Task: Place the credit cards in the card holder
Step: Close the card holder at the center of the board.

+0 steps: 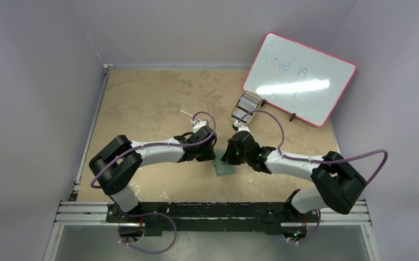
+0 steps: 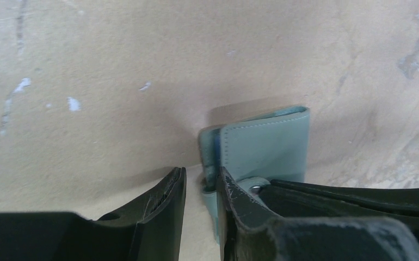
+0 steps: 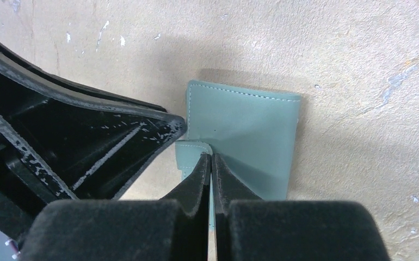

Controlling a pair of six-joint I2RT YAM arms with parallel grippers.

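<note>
Top external: one card holder [image 1: 225,167], left gripper [image 1: 211,153] and right gripper [image 1: 229,157] touching it.

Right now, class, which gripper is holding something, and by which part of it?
The right gripper pinches the card holder by its small closure tab. The left gripper is open at the holder's edge, gripping nothing.

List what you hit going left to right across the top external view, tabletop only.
left claw → card holder → credit cards → whiteboard. Skipped: right claw, which overlaps the card holder.
</note>
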